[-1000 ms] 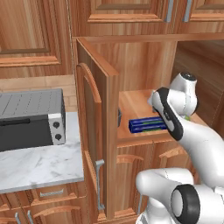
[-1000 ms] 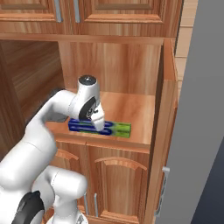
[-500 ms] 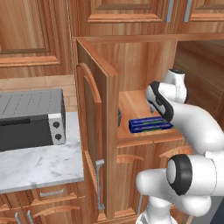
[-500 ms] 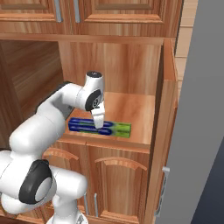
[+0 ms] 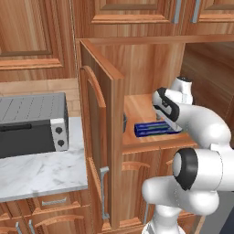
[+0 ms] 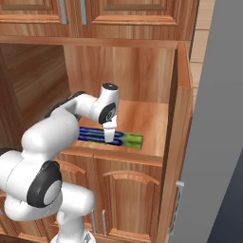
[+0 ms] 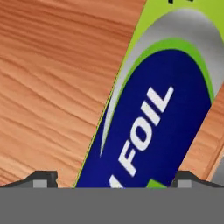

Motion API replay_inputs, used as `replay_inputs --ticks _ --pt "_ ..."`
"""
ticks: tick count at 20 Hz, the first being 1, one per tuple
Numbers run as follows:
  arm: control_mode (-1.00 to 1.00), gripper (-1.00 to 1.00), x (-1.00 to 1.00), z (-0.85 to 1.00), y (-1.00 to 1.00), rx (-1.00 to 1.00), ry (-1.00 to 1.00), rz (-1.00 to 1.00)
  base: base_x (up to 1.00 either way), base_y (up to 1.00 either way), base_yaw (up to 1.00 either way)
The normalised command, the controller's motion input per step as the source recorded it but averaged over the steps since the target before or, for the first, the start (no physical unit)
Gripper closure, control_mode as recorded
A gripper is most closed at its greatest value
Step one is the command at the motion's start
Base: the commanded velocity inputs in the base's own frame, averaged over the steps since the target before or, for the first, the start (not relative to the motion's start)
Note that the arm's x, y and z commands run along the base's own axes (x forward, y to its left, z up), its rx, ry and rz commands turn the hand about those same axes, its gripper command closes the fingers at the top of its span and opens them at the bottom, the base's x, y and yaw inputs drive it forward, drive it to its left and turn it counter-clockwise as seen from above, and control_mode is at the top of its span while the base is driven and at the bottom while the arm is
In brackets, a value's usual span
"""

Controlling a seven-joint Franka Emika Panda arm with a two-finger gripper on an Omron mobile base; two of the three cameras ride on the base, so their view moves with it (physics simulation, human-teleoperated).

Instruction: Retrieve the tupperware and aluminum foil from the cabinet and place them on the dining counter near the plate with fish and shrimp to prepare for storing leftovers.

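— Two finger tips stand wide apart, one on each side of the aluminum foil [image 7: 153,118]. Do you see it also?

— Yes. In the hand view the blue box with the word FOIL lies between them, and nothing is pinched yet. The gripper [image 6: 109,135] points down onto the box in the right base view.

— Where is the box now?

— It lies flat on the wooden shelf [image 6: 147,121] inside the cabinet [image 5: 103,137], near the front edge. The door stands open toward the left.

— What has changed in the last second?

— The arm has turned and the hand has come lower, closer above the box. A second ago the hand was higher and more to the side. The box itself has not moved.

— So what does it mean for the task?

— I judge the approach is nearly finished; the next thing is to close on the box across its narrow side and lift it out. The delivery to the dining counter is not started.

— And the toaster [image 5: 32,121]?

— It sits on the marble counter [image 5: 41,176] at the left, well apart.
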Motion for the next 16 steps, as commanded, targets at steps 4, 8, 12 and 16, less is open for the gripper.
replay_inputs --ticks 4,8,12,16 --pt "-1.00 -1.00 0.00 -0.19 0.00 0.04 0.00 -0.20 0.00 0.00 0.00" --pt "-1.00 -1.00 -0.13 0.07 0.00 0.00 0.00 -0.18 0.00 0.00 0.00" --pt "-1.00 -1.00 0.03 -0.28 0.00 0.00 0.00 -0.16 0.00 0.00 0.00" --pt "-1.00 1.00 0.02 -0.11 0.01 0.00 -0.02 -0.04 0.00 0.00 0.00"
